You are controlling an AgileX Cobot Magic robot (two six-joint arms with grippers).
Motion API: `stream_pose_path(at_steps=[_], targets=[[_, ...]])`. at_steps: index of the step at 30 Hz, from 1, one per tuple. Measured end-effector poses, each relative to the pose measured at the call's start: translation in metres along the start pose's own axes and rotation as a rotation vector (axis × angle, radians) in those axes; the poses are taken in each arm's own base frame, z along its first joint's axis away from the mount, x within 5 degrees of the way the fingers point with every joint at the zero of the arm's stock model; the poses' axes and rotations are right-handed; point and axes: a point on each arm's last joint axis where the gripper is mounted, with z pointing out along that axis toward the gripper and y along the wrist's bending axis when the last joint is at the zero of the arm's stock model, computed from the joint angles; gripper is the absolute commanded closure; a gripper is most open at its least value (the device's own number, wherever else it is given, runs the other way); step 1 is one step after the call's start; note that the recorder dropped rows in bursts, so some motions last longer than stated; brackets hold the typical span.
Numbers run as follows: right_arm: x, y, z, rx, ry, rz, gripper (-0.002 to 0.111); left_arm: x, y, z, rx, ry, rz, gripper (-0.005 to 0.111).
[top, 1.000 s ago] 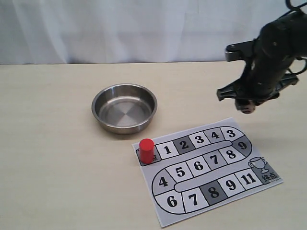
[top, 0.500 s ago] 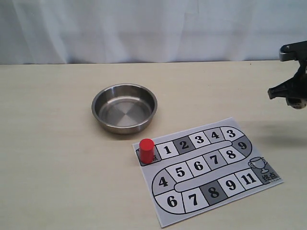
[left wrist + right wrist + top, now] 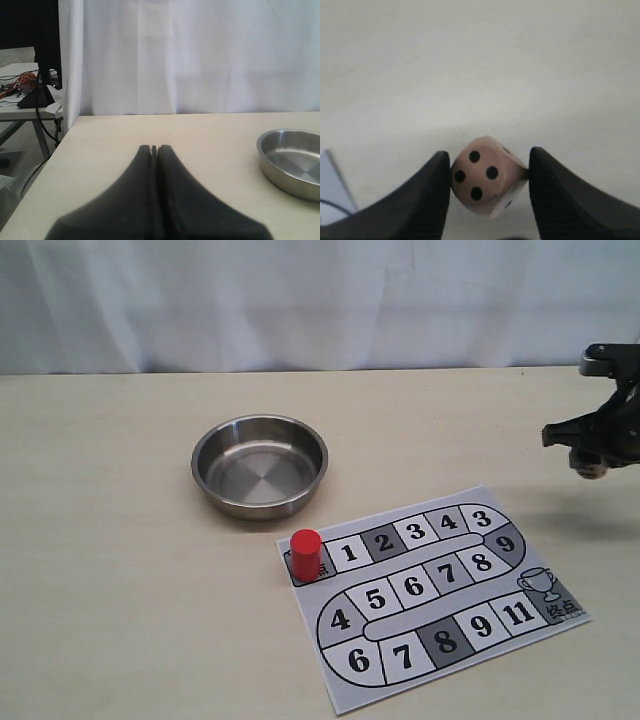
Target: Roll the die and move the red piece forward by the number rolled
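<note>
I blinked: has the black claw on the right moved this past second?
Yes. The right gripper has swung right, farther from the steel bowl.

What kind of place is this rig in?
Likely a robot lab bench: white curtain backdrop, a tabletop staged with a printed number board and steel bowl, cables on a side desk.

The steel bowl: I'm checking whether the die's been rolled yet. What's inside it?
Only bare metal shows inside the steel bowl; its near wall hides a sliver of the floor. The die is gripped in the right tool, away from the bowl.
</note>
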Motion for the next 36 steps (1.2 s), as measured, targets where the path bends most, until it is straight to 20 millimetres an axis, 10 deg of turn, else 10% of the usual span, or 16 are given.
stream_pose_path(at_steps=[7,22,26,32,36], targets=[[-0.002,0.042,0.003,-0.419,-0.039,-0.01,0.03,0.0,0.0,0.0,0.0,0.0,0.0,0.107],[-0.004,0.039,0.004,-0.388,-0.068,0.001,0.029,0.0,0.0,0.0,0.0,0.0,0.0,0.107],[-0.003,0.037,0.005,-0.368,-0.056,-0.007,0.042,0.0,0.0,0.0,0.0,0.0,0.0,0.107],[-0.003,0.037,-0.014,-0.374,-0.026,-0.017,0.104,0.0,0.0,0.0,0.0,0.0,0.0,0.107],[0.0,0.039,-0.038,-0.423,0.016,-0.058,0.104,0.0,0.0,0.0,0.0,0.0,0.0,0.107]])
